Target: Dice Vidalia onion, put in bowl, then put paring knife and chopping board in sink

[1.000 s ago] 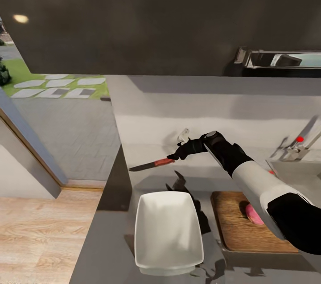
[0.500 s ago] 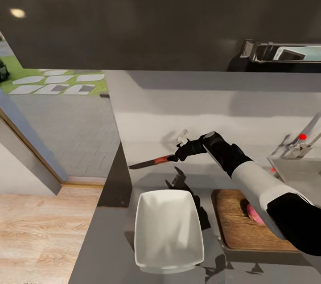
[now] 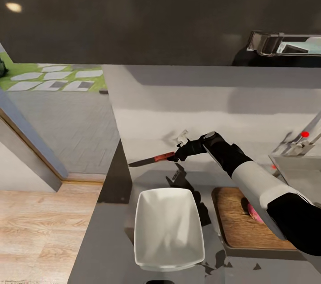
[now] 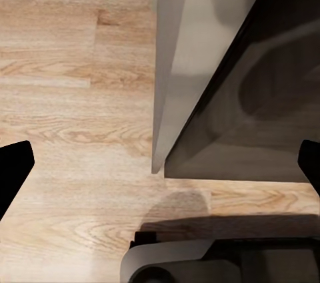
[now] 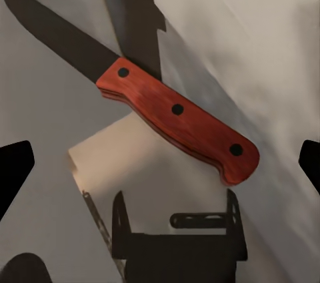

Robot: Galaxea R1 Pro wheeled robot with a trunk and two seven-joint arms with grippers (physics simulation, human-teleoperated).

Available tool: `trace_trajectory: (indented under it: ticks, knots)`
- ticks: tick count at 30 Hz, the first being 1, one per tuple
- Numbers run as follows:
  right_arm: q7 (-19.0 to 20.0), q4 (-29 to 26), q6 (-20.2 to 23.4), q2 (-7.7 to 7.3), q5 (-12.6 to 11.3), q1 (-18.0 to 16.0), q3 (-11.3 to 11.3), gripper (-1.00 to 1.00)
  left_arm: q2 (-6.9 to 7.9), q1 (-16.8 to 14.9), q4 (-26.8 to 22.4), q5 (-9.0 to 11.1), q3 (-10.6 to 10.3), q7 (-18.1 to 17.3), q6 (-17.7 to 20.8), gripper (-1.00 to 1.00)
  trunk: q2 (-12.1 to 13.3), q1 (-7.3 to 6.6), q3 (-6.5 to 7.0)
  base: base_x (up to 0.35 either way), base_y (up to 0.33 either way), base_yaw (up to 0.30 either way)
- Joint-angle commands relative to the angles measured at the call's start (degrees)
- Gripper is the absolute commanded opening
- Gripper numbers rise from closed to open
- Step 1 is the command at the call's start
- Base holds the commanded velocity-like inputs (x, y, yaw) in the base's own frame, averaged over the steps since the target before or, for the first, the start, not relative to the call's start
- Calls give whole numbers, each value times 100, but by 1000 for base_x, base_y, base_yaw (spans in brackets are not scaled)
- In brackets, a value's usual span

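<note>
The right claw (image 3: 177, 155) is open by the paring knife's handle, blade pointing to 9 o'clock behind the bowl (image 3: 168, 228). A loose grip could drop it onto the surface (image 3: 111, 239).

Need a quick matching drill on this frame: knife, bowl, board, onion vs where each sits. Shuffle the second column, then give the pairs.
Things:
1. paring knife
2. bowl
3. chopping board
4. Vidalia onion

Places:
A. lying on the chopping board, partly hidden by the right arm
B. lying on the countertop behind the bowl, by the open right gripper, blade pointing away from the sink
C. standing empty on the countertop beside the board
D. flat on the countertop between the bowl and the sink

Pairs: 1-B, 2-C, 3-D, 4-A
</note>
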Motion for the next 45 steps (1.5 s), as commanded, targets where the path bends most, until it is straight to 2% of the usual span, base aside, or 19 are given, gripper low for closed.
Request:
trace_trajectory:
  ticks: [1, 7, 11, 14, 18, 19, 22, 28, 32, 37, 40, 41, 45]
  knots:
    - [21, -12, 14, -6, 26, -4, 10, 100, -1, -227, -3, 89, 15, -21, 7, 100, -11, 4, -17, 0, 0, 0]
    - [178, -14, -85, -4, 38, -4, -5, 100, -1, -227, -15, 89, 15, -24, 7, 100, -11, 4, -29, 0, 0, 0]
    - [140, -25, 48, 106, 53, -30, -12, 100, -1, -227, -18, 89, 15, -23, 7, 100, -11, 4, -29, 0, 0, 0]
    - [-58, -22, 444, 287, 59, -184, -14, 100, 0, -227, -17, 91, 15, -23, 7, 100, -11, 4, -30, 0, 0, 0]
    - [-214, -5, 675, 520, 60, -505, -14, 100, -1, -227, -13, 89, 15, -24, 7, 100, -11, 4, -30, 0, 0, 0]
    - [-269, 18, 736, 700, 87, -645, -11, 100, -1, -227, -16, 89, 15, -25, 7, 100, -11, 4, -30, 0, 0, 0]
    - [-282, 49, 757, 790, 223, -708, -13, 100, -1, -227, -18, 89, 15, -25, 6, 100, -11, 4, -30, 0, 0, 0]
    - [-185, 79, 694, 799, 286, -722, 7, 100, 2, -227, -17, 89, 15, -24, 6, 100, -11, 4, -30, 0, 0, 0]
    - [316, 82, 297, 748, 379, -717, 58, 100, 0, -227, -17, 89, 15, -25, 7, 100, -11, 4, -30, 0, 0, 0]
    - [553, 91, 189, 699, 532, -717, 70, 100, -1, -227, -15, 89, 15, -24, 7, 100, -11, 4, -30, 0, 0, 0]
    - [713, 92, 169, 567, 567, -716, 73, 100, 1, -227, -17, 89, 15, -25, 7, 100, -11, 4, -41, 0, 0, 0]
    - [872, 107, 159, 473, 576, -716, 73, 100, 2, -227, -18, 89, 15, -25, 7, 100, -11, 4, -49, 0, 0, 0]
    - [954, 117, 144, 357, 579, -716, 74, 100, 0, -227, -16, 89, 15, -25, 7, 100, -11, 4, -84, 0, 0, 0]
